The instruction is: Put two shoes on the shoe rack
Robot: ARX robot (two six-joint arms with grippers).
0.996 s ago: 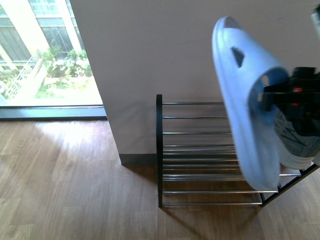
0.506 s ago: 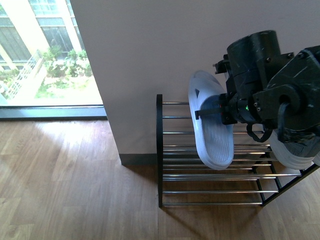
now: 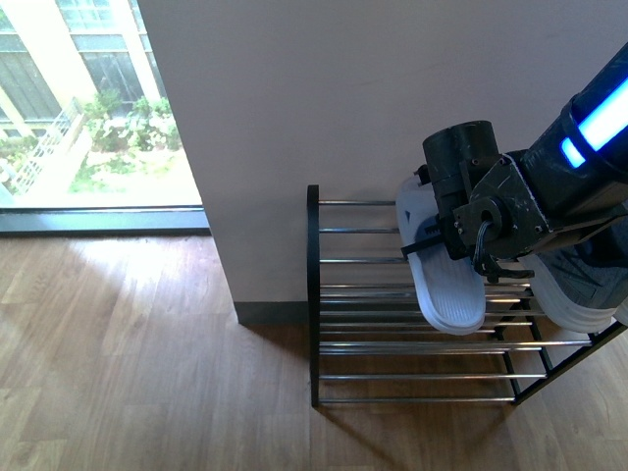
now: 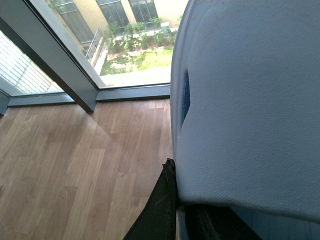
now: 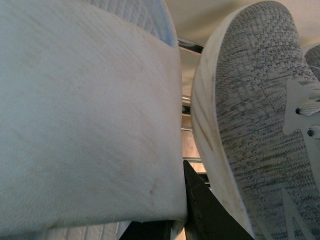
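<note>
Wood-plank floor (image 3: 147, 343) lies open at 9 o'clock of the chrome-rod shoe rack (image 3: 373, 348). The right gripper (image 3: 432, 245) clamps a ribbed white foam slide (image 3: 446, 294) footbed-out over the upper rods, with a grey knit sneaker (image 3: 574, 285) at its 3 o'clock. The left gripper (image 4: 170, 210) grips a second pebbled slide (image 4: 250, 100).

Slipper (image 3: 446, 285) lies on shoe rack (image 3: 392, 294) top rods; sneaker (image 3: 579, 285) just right of it, wall behind.

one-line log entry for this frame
right gripper: holds white slide tilted over shoe rack | left gripper: holds second slide | grey sneaker: on rack
</note>
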